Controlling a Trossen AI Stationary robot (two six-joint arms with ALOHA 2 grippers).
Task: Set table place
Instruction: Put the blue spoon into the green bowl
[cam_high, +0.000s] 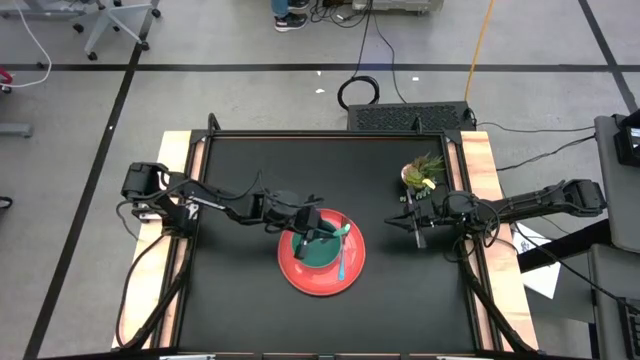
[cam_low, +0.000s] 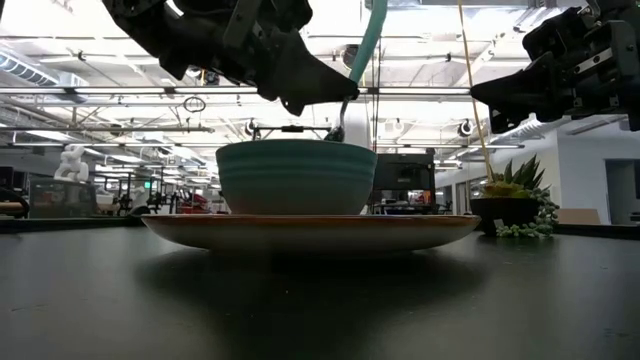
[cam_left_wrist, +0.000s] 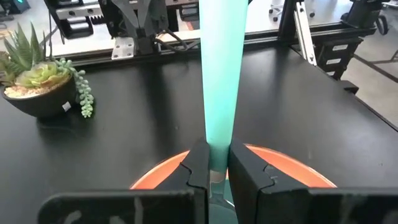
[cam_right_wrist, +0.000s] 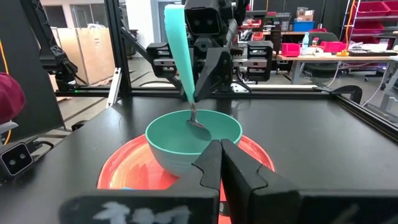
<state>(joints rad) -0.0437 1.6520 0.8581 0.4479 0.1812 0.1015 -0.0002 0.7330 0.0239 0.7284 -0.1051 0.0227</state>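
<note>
The red plate (cam_high: 300, 275) lies on the black table (cam_high: 240, 300) with the teal bowl (cam_high: 325, 252) standing on it. The fork's blue handle (cam_high: 341, 266) rests on the plate to the right of the bowl. My left gripper (cam_high: 318, 228) hangs over the bowl, shut on the mint-handled spoon (cam_right_wrist: 179, 56), whose handle rises steeply (cam_low: 368, 40). My right gripper (cam_high: 415, 226) hovers shut to the right of the plate, above the table, holding nothing (cam_right_wrist: 221, 155). My left gripper (cam_left_wrist: 217, 160) pinches the lower end of the spoon's mint handle (cam_left_wrist: 217, 140), just above the metal neck, between its two fingers. It comes slanting down from the table's left, and the fingers lie across the handle. The spoon stands steeply tilted, its metal head (cam_right_wrist: 199, 127) down inside the teal bowl.
A small potted green plant (cam_high: 422, 172) stands near the table's far right corner, just beyond my right gripper. Wooden strips (cam_high: 485, 200) run along the left and right sides. Bare tabletop lies left of the plate and toward the near edge.
</note>
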